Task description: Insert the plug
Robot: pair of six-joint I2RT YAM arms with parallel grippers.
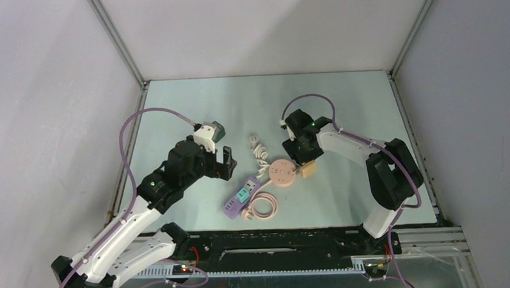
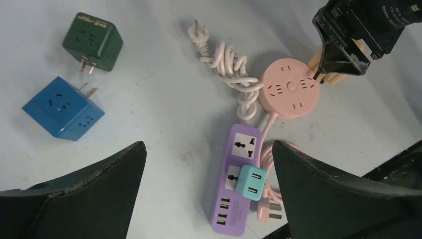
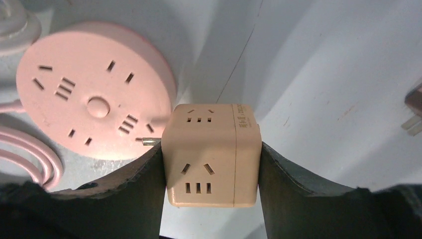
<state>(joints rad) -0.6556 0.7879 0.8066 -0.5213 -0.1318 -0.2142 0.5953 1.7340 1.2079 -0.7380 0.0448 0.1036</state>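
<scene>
My right gripper (image 3: 211, 164) is shut on a beige cube adapter plug (image 3: 212, 154), its metal prong (image 3: 148, 141) sticking out left over the edge of the round pink socket hub (image 3: 94, 94). In the top view the cube (image 1: 308, 171) sits just right of the hub (image 1: 283, 172), under the right gripper (image 1: 304, 156). The left wrist view shows the hub (image 2: 290, 88) with the right gripper's fingers (image 2: 343, 50) beside it. My left gripper (image 2: 209, 199) is open and empty, hovering high over the table.
A teal USB adapter (image 2: 250, 182) sits plugged in the purple strip (image 1: 240, 197). A coiled pink cable with plug (image 1: 262, 206) and a white cable (image 2: 226, 62) lie near the hub. A green cube adapter (image 2: 93, 41) and a blue cube adapter (image 2: 63, 108) lie to the left.
</scene>
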